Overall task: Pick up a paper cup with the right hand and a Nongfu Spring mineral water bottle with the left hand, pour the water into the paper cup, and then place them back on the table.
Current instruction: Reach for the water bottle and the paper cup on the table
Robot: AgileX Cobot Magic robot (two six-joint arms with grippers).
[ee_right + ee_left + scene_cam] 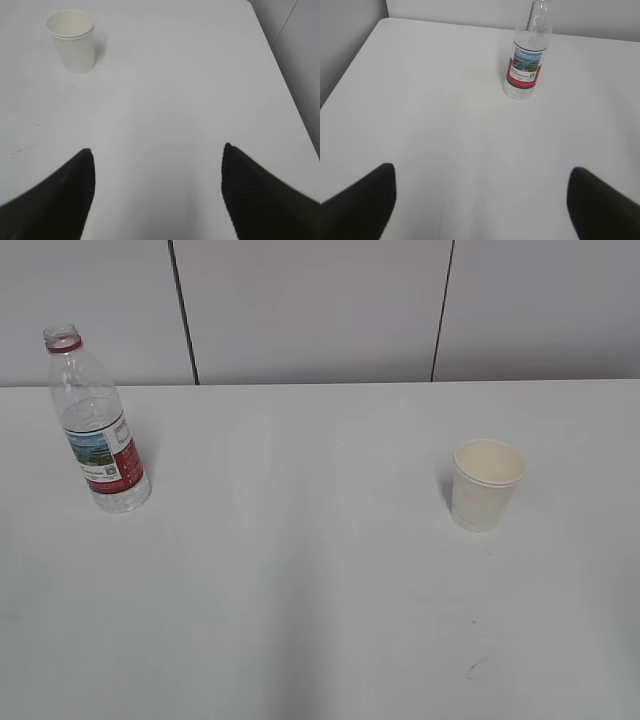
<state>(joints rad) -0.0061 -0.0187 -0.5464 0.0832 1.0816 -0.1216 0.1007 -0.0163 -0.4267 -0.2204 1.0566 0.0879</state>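
White paper cup [70, 41] is standing ahead-left of your right fingers [157, 195]; the bottle [526, 55] is standing upright ahead-right of your left fingers [482, 200]. Both pairs are spreading wide, holding nothing.

Exterior slants down; wrists share the table [300, 590].

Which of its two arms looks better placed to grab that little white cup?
The right: its open end effector has the paper cup ahead, while the left one faces the bottle.
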